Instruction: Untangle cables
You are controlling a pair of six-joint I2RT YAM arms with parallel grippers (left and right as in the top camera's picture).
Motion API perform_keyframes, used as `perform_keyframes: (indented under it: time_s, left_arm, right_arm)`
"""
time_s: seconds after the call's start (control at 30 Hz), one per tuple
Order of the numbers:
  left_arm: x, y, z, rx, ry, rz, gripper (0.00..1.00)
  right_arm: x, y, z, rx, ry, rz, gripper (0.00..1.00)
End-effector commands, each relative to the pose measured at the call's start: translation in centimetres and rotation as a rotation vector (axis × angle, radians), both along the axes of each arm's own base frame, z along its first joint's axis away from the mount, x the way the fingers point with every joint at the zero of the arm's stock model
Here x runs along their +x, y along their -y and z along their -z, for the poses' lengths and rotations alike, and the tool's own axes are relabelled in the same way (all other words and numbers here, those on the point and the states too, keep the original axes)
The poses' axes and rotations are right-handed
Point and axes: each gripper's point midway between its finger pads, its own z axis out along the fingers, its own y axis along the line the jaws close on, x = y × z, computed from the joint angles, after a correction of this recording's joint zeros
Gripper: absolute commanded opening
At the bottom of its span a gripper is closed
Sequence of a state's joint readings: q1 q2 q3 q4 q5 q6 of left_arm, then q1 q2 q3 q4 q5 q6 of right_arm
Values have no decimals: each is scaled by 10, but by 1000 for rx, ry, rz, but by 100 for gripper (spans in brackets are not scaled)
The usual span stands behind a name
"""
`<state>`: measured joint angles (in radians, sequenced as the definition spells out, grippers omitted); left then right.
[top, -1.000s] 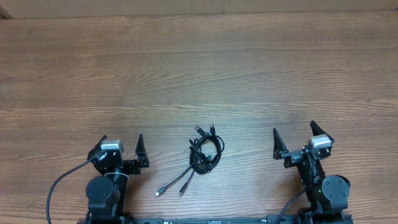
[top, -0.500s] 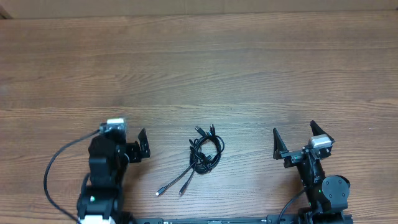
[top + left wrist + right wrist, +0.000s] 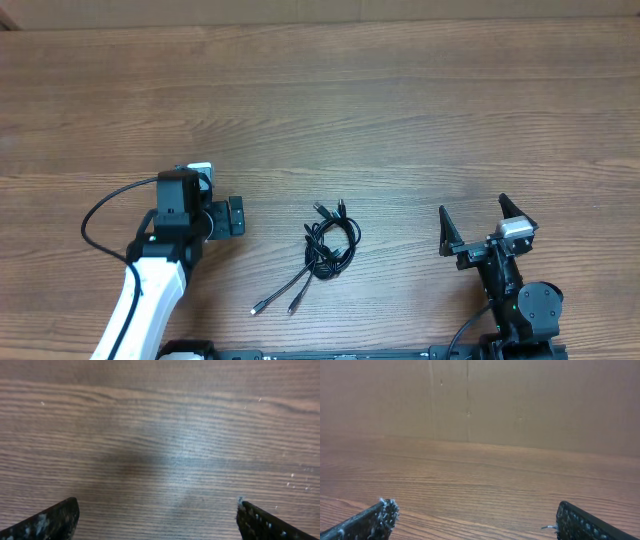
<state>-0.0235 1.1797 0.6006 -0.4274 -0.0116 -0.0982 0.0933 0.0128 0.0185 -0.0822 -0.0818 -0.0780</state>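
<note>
Overhead: the cables (image 3: 328, 250) are lying in a small tangled bundle near the middle of the worktop's (image 3: 400, 100) near edge, with two plug ends trailing toward that edge. The left claw (image 3: 237, 216) is hovering left of the bundle, apart from it. A second ago it was sitting back by the near edge. The right claw (image 3: 471, 204), spread open, is resting unchanged toward the near right corner.

Left wrist: wide-apart fingers (image 3: 50, 520) are framing only wood, so the claw probably needs to be swinging right onto one outer loop.

Right wrist: parted fingers (image 3: 365, 522) are facing wood and a wall.
</note>
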Motion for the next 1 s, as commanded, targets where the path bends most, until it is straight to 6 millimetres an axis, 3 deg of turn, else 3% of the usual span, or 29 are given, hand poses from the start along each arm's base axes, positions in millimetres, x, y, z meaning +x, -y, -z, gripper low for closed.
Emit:
perform_keyframes:
  time_s: [0.0,0.97]
  left_arm:
    - [9,0,-1,-12,-29,-5,100]
    - [20,8,-1,-48,-15,35,100]
  right_arm:
    - [0,-1,2,-1,4,-7,100]
    - [0,-1,2,-1,4,-7,100]
